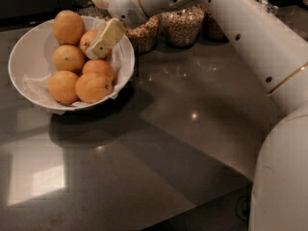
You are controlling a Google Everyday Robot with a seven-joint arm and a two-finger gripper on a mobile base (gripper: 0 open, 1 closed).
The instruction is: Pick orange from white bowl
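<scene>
Six oranges piled in the white bowl (21, 57), at the left of the dark tabletop (192, 143), with jars (185, 28) just behind. Hand (102, 43) above the bowl's rim, right against the orange (85, 40) near the back. Fully open, not holding anything. Looks like the reaching step. Next: squeeze softly, then lift straight up, away from the other oranges.

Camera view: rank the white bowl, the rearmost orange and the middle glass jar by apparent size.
1. white bowl.
2-3. orange and glass jar: alike; the jar sits farther back, partly hidden by the arm, so unranked.
The gripper hangs over the bowl's right side.
</scene>
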